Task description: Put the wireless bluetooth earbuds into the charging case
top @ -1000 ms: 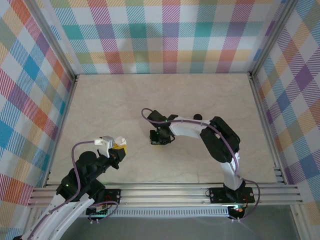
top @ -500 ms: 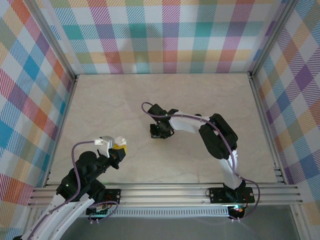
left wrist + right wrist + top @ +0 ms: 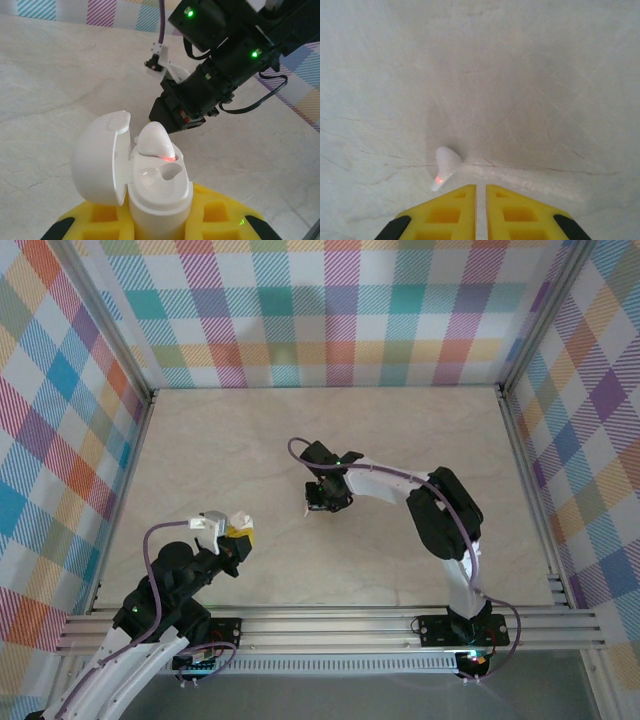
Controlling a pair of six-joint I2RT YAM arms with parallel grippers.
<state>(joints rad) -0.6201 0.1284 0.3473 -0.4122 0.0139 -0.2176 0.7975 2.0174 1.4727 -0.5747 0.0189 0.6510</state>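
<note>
Well inside table (image 3: 200, 440) edges: left end effector (image 3: 160, 219) tight on case (image 3: 152, 187), right end effector (image 3: 481, 194) narrow beside earbud (image 3: 446, 161).

The top external camera sits above and behind the arm bases, which lie along the bottom of its frame, and looks steeply down from far off over the whole desk (image 3: 220, 450) to the checked walls (image 3: 330, 310). The left wrist camera sits close behind the left fingers (image 3: 215, 220) at its bottom edge, facing low across the desk at the right arm (image 3: 220, 70) in its upper right; the overhead view shows that arm mid-frame. The right wrist camera looks almost straight down from very near the desk, with the right fingers (image 3: 445, 212) at bottom centre
</note>
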